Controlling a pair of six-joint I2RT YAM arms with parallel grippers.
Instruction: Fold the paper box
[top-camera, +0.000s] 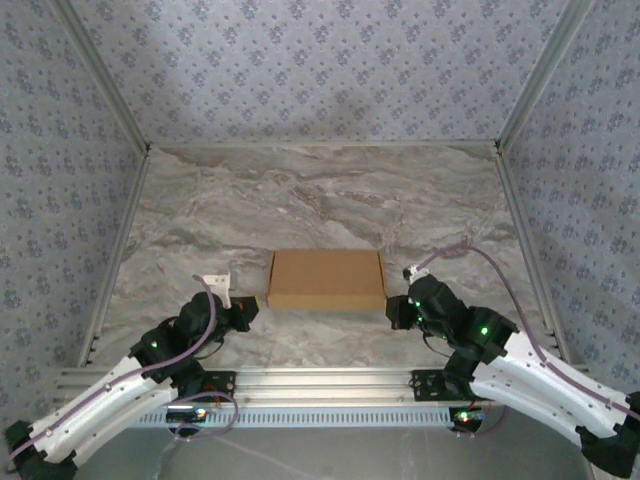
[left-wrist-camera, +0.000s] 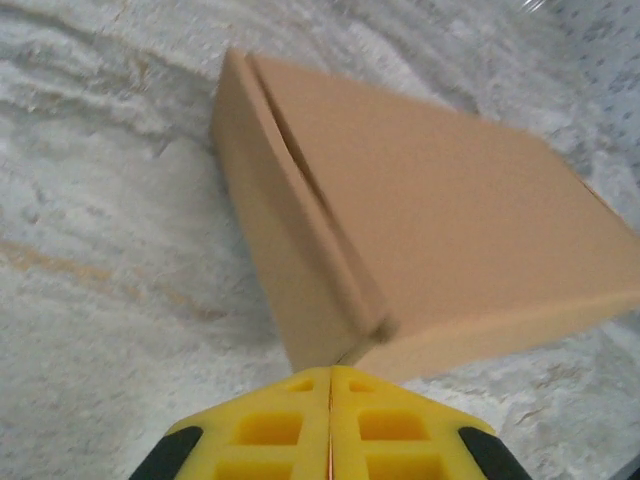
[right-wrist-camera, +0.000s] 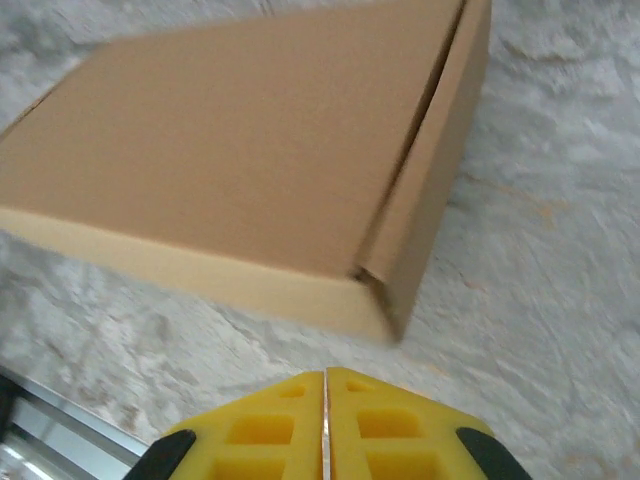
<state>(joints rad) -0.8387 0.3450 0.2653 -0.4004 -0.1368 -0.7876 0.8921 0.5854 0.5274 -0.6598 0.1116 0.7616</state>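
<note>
The paper box (top-camera: 326, 279) lies flat and closed in the middle of the marble table, a plain tan cardboard mailer. In the left wrist view the paper box (left-wrist-camera: 420, 230) shows its near left corner, with my left gripper (left-wrist-camera: 330, 372) shut just short of that corner, nothing between its yellow fingers. My left gripper (top-camera: 247, 313) hovers by the box's front left corner. My right gripper (top-camera: 393, 312) is by the front right corner. In the right wrist view the paper box (right-wrist-camera: 250, 160) lies a short way ahead of my right gripper (right-wrist-camera: 325, 375), which is shut and empty.
A small white bracket (top-camera: 217, 283) is fixed to my left arm, at its wrist. An aluminium rail (top-camera: 320, 385) runs along the table's near edge. Patterned walls close the table in on three sides.
</note>
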